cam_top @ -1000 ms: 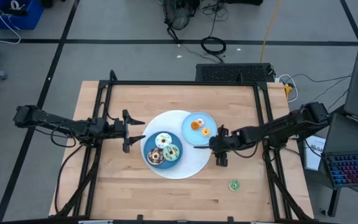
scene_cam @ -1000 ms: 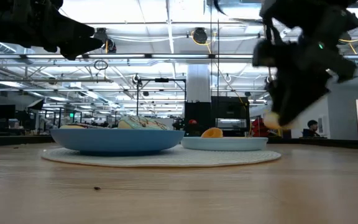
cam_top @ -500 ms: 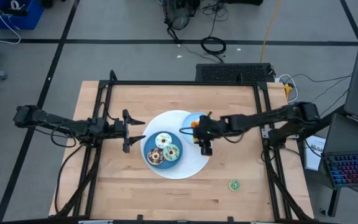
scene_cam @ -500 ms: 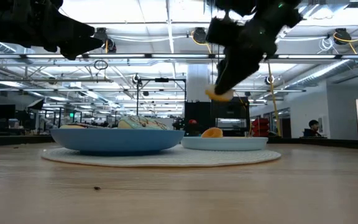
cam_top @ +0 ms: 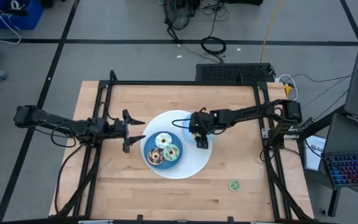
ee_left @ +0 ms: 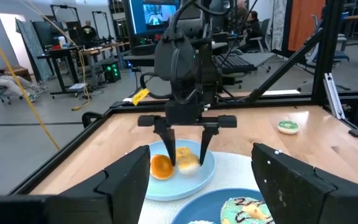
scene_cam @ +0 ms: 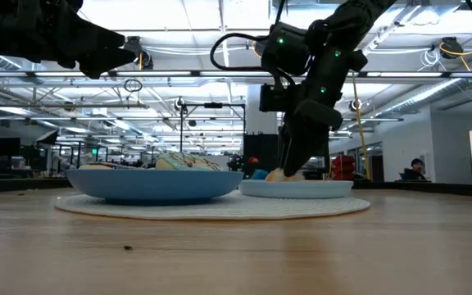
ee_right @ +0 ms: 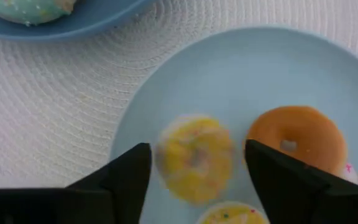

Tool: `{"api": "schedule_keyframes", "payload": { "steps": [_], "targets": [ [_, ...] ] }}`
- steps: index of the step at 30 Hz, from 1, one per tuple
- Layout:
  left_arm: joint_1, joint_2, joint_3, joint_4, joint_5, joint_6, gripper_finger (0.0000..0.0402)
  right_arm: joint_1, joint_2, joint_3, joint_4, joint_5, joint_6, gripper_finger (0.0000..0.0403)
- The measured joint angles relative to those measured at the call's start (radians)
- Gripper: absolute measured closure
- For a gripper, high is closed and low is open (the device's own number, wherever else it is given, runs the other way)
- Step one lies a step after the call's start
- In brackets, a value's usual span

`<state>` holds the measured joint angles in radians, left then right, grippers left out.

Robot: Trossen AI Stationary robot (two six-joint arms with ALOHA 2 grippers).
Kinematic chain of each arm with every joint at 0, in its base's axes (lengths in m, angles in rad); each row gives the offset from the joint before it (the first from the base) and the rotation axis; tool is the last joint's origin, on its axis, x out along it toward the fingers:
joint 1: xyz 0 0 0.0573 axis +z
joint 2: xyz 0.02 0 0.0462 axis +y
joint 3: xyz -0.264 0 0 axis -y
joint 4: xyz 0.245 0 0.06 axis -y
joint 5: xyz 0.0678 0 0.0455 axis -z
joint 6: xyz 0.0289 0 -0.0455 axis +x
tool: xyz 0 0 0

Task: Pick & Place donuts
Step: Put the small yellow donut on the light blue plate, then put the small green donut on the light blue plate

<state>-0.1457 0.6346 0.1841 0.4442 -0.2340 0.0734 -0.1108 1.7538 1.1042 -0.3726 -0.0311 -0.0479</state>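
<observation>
My right gripper (cam_top: pixel 198 132) points down over the small light-blue plate (cam_top: pixel 205 118), open. Its fingers stand on either side of a tiny yellow donut (ee_right: pixel 194 158) that lies on that plate, without touching it. A tiny orange donut (ee_right: pixel 297 140) and a second yellow one (ee_right: pixel 232 214) lie beside it. Three larger donuts, white, brown and green (cam_top: pixel 162 149), rest on the dark-blue plate (cam_top: pixel 148 144). A tiny green donut (cam_top: pixel 234 185) lies on the bare wood. My left gripper (cam_top: pixel 137 130) waits, open, left of the plates.
Both plates sit on a round white woven mat (cam_top: pixel 188 163) in the middle of the wooden table (cam_top: pixel 135 193). A black frame (cam_top: pixel 179 83) runs along the table's edges. Bare wood lies near and right of the mat.
My right gripper has swung from the table's right side toward the left, over the small plate, and come down. The tiny yellow donut it carried in the air half a second ago now lies on the plate between its open fingers.
</observation>
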Motion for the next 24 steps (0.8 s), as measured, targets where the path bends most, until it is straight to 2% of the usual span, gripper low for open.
{"api": "schedule_keyframes", "payload": {
  "steps": [7,10,13,16,21,24],
  "targets": [
    [0.0,0.0,0.0,0.001,0.0,0.0,0.0117,0.0,-0.02,0.001,0.009,0.002,0.011,0.0083],
    [0.0,0.0,0.0,0.001,0.0,0.0,0.0115,0.016,-0.065,0.001,-0.076,-0.011,0.069,0.007],
    [0.0,0.0,0.0,0.001,-0.001,0.0,0.0118,0.053,-0.139,0.001,-0.227,-0.115,0.179,0.0067],
    [0.0,0.0,0.0,0.001,0.0,0.0,0.0123,0.128,-0.204,0.001,-0.387,-0.177,0.321,0.0067],
    [0.0,0.0,0.0,0.002,-0.001,0.0,0.0127,0.335,-0.252,0.0,-0.562,-0.077,0.548,0.0067],
    [0.0,0.0,0.0,0.001,-0.001,0.0,0.0124,0.437,-0.253,0.0,-0.59,-0.069,0.689,0.0067]
  ]
}}
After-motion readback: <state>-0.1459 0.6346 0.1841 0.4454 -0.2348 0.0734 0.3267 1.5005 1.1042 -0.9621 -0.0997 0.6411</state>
